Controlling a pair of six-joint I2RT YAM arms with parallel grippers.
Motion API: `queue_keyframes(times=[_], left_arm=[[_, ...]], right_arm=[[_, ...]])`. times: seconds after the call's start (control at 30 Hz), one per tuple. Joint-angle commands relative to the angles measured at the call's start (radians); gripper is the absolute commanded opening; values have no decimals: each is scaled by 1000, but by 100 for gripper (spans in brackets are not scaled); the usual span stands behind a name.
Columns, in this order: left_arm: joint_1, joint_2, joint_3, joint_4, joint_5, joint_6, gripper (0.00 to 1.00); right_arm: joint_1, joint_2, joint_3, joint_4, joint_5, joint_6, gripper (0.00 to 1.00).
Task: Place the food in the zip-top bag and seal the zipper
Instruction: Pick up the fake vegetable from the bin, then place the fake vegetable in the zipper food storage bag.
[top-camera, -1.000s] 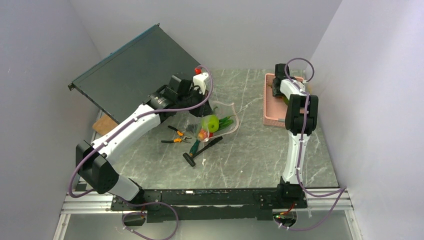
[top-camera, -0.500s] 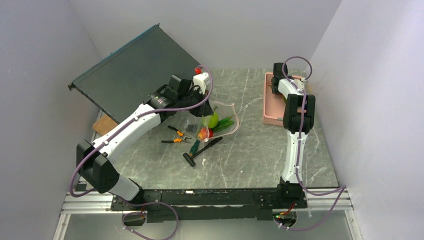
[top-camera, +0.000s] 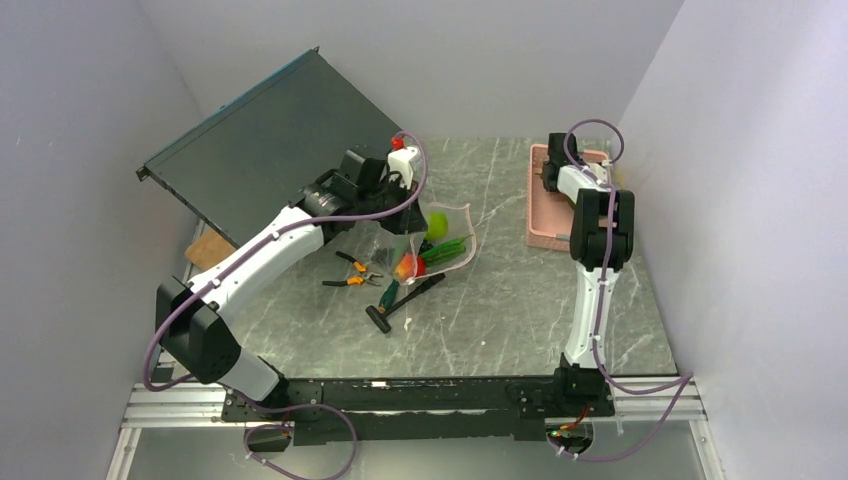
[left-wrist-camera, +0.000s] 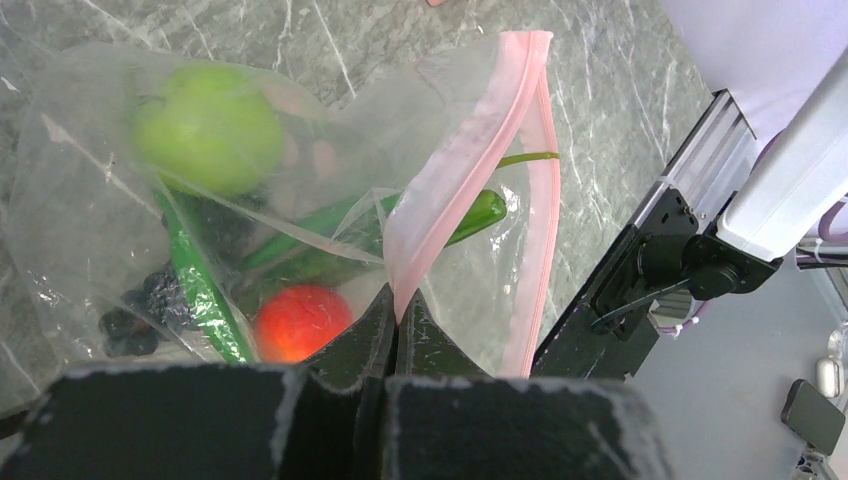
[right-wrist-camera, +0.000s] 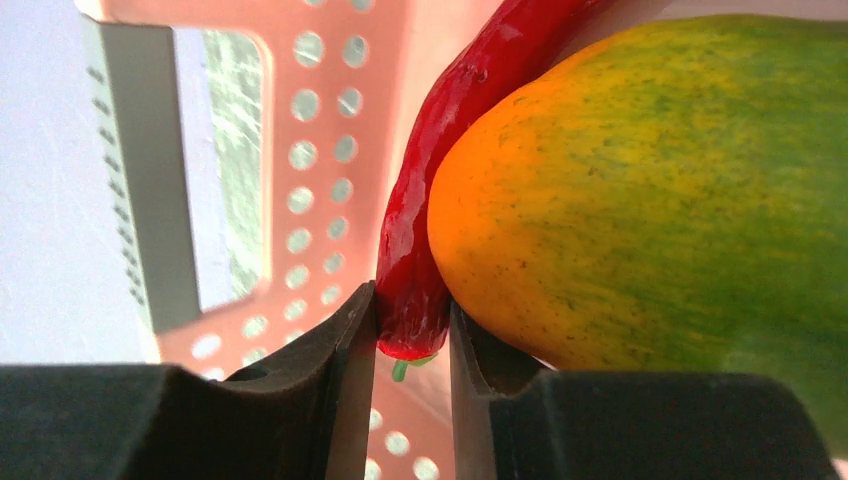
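The right hand (right-wrist-camera: 412, 340) is down inside the pink basket (right-wrist-camera: 320, 150) at the far right of the table (top-camera: 500, 300), its two fingers set on either side of the stem end of the red chili (right-wrist-camera: 450, 150) and seemingly pressed against it, so it reads as clamped on that end. The chili's long axis runs straight away from the hand, up the basket floor, and the mango (right-wrist-camera: 650, 210) lies touching it along its right side (the right finger is wedged between the two, so the mango may get nudged as the chili lifts). Across the table, well apart from the basket, the left hand (left-wrist-camera: 395, 310) is pinched together on the zipper (left-wrist-camera: 470, 150), holding that pink edge up so the mouth of the zip-top bag (left-wrist-camera: 90, 230) gapes. Inside the bag lie the green apple (left-wrist-camera: 208, 128), the green chilies, the tomato (left-wrist-camera: 300, 320) and the grapes (left-wrist-camera: 140, 305). The coming move likely turns on one relation: the bag lies to the left of the right hand, so the chili must travel leftward and go in end-first through the open mouth.
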Motion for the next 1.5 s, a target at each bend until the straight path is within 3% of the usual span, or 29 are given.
queue_keyframes(times=[0.0,0.33,0.7,0.93,1.1,1.3,1.47], left_arm=[[8,1,38,33,9,-2,0],[8,15,35,35,5,-1,0],[8,32,37,30,-1,4,0],[8,37,40,25,-7,9,0],[7,36,41,21,-6,9,0],[8,33,43,18,-12,9,0],[8,35,42,19,-13,9,0]], right_arm=[[-9,-165,-123,61,-67,-60,0],[-86,-442,-507,251,-412,-192,0],[-154,-824,-849,477,-893,-580,0],[-143,-1068,-926,350,-1036,-726,0],[-33,-1243,-1001,401,-1249,-703,0],[283,-1429,-986,284,-1279,-780,0],[379,-1549,-1028,286,-1347,-730,0]])
